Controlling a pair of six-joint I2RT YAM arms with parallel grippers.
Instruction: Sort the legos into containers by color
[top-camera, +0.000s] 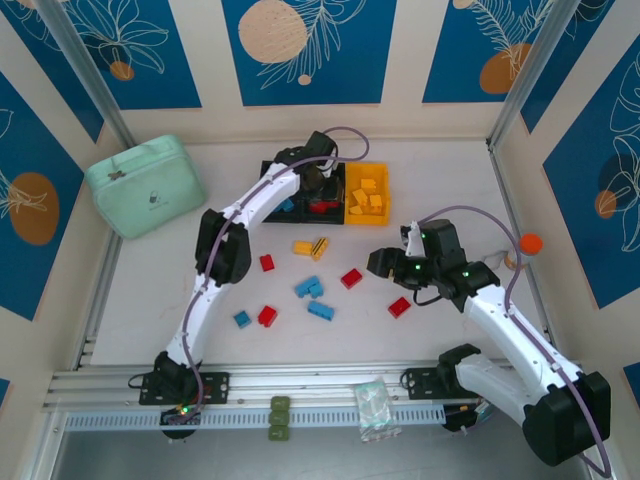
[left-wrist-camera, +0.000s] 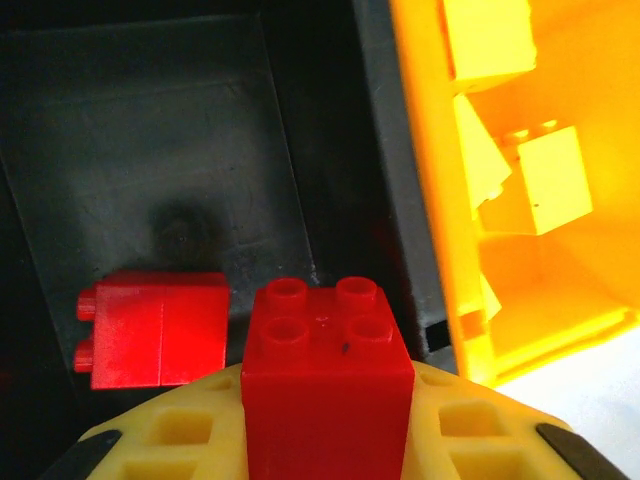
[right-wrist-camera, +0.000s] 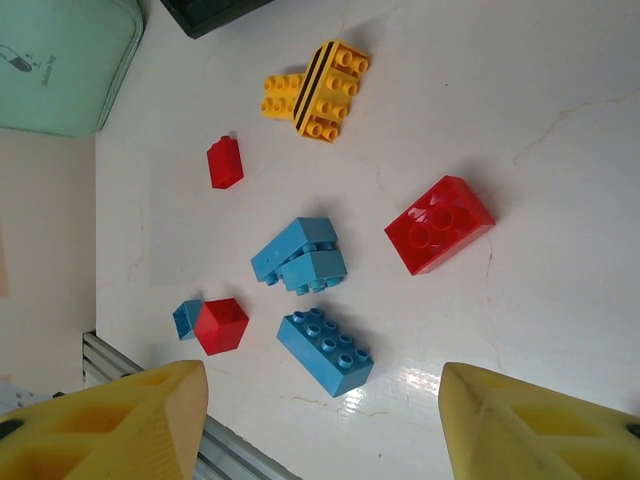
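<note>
My left gripper (top-camera: 318, 185) hangs over the middle black container (left-wrist-camera: 150, 150), shut on a red lego (left-wrist-camera: 327, 370) held studs outward. Another red lego (left-wrist-camera: 155, 328) lies on that bin's floor. To its right, the yellow container (top-camera: 367, 195) holds several yellow legos (left-wrist-camera: 545, 180). My right gripper (top-camera: 385, 263) hovers open above the table with nothing between its fingers (right-wrist-camera: 130, 420). Below it lie a long blue lego (right-wrist-camera: 325, 350), a blue pair (right-wrist-camera: 298, 255), a red lego (right-wrist-camera: 438, 223) and a yellow and striped pair (right-wrist-camera: 318, 90).
More loose legos are scattered mid-table: red ones (top-camera: 399, 307) (top-camera: 266, 263) (top-camera: 267, 316) and a small blue one (top-camera: 241, 319). A mint-green case (top-camera: 145, 185) sits at the back left. An orange-capped bottle (top-camera: 525, 245) stands by the right wall.
</note>
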